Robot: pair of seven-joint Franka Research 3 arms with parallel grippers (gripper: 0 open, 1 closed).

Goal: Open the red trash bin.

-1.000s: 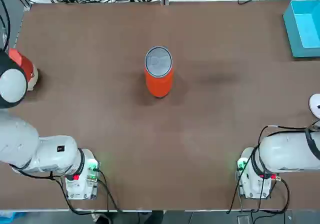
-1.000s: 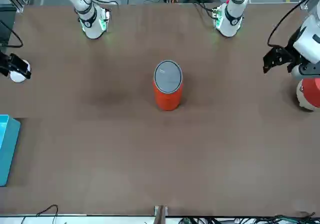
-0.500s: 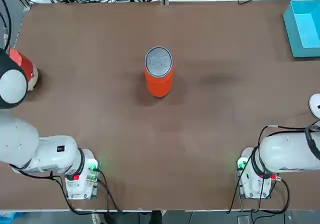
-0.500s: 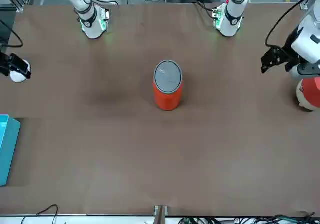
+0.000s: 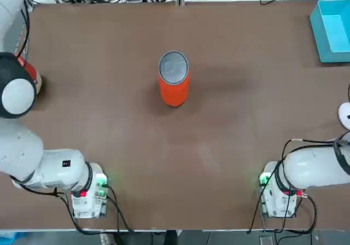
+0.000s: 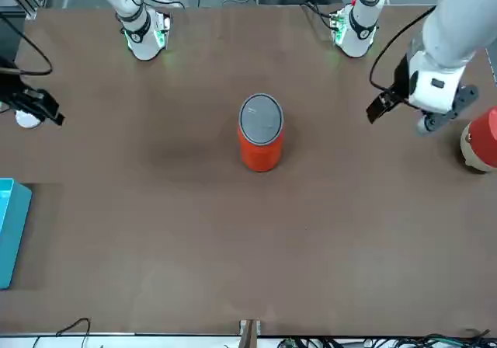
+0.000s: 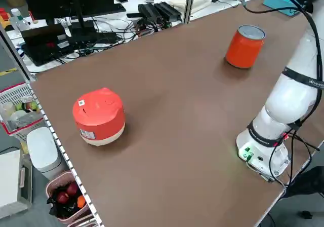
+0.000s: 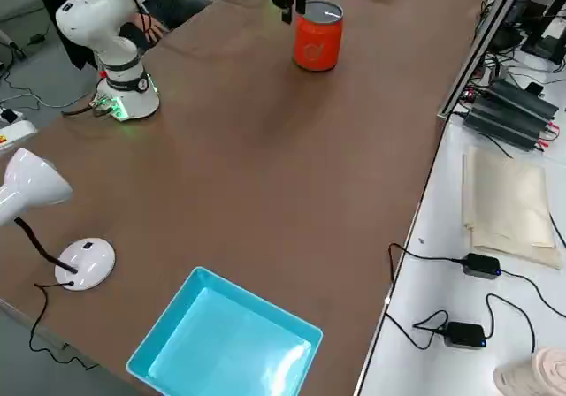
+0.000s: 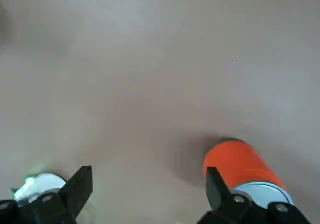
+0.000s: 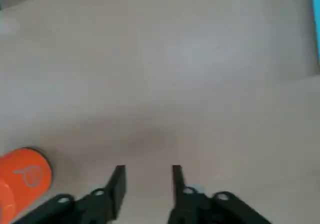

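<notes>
Left: the left gripper (image 9: 150, 172) hangs above the bench (image 5: 219, 146), between the red-and-white container (image 7: 99, 116) and the bin; fingers released, wide apart, nothing between them. We judge that a low sweep rightward could tip or shove the bin, which nothing braces. The arm could also clip that container if it swung back left.

Centre: red trash bin (image 5: 173, 92), in the far half of the bench, lid (image 5: 173, 68) down. We see no handle; fingertips pressing the flat top instead of prying at its edge would probably slip or hold it shut.

Right: the right gripper (image 10: 149, 170) is raised over the right side, fingers released, a narrower gap, empty. Should we brace the bin with it, too small a gap would probably land a fingertip on the rim. The blue box (image 8: 225, 343), far right, seems out of the way.

Pose: bin upright, long axis vertical, lid end up, base on the bench. Hinge side: cannot tell.
</notes>
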